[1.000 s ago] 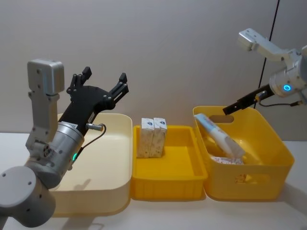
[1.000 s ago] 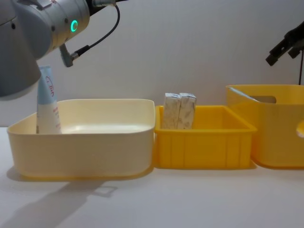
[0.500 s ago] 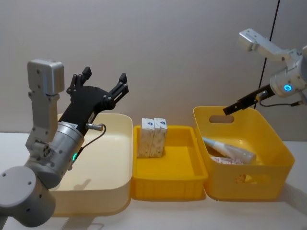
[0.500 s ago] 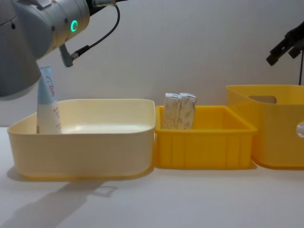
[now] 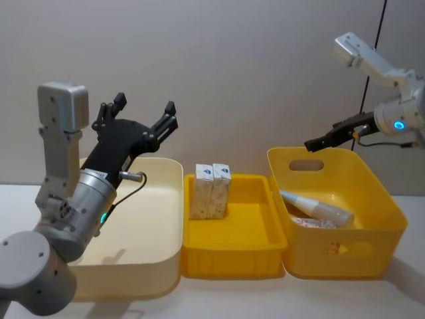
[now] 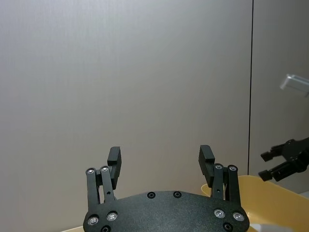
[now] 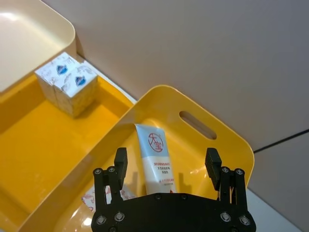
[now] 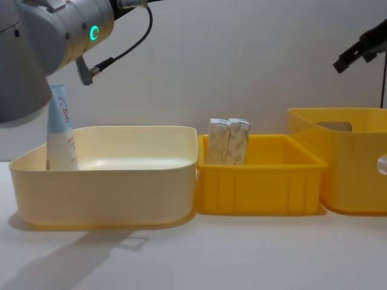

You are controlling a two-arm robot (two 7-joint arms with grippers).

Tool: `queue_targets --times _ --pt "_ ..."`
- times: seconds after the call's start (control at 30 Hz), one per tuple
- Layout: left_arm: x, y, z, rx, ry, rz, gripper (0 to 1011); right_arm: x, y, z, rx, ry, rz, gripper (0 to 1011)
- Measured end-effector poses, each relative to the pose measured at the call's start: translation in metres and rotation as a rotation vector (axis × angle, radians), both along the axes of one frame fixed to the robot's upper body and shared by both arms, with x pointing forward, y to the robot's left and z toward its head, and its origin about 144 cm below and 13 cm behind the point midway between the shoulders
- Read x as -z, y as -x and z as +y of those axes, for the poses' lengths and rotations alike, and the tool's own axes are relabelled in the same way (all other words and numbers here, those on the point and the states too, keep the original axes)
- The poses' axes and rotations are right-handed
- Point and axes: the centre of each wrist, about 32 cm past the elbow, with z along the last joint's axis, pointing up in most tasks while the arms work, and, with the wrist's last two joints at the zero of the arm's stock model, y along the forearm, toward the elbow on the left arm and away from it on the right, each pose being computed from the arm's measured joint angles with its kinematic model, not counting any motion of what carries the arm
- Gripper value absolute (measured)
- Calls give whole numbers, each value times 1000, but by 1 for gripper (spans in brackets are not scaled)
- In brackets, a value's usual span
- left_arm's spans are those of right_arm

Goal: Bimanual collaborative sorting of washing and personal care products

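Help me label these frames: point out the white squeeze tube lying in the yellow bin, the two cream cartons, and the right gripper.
White squeeze tube [image 7: 155,162]: right wrist view, printed body.
Two cream cartons [image 5: 212,191]: head view, front faces.
Right gripper [image 7: 166,165]: right wrist view, between fingertips.

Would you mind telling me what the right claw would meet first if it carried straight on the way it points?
Probably the white tube lying in the yellow bin: it sits between the open right claw fingers, though depth is unclear.

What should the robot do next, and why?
Probably lift the open right claw away from the tube lying in the tall yellow bin right beneath it. The claw has just released the tube there, so this one is likely done.
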Motion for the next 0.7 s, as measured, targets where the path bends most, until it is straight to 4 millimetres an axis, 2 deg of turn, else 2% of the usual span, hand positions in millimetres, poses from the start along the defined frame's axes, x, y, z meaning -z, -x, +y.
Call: queue_targets --times 0.7 --pt "0 0 0 0 0 0 999 8 51 -14 -185 -106 -258 1001"
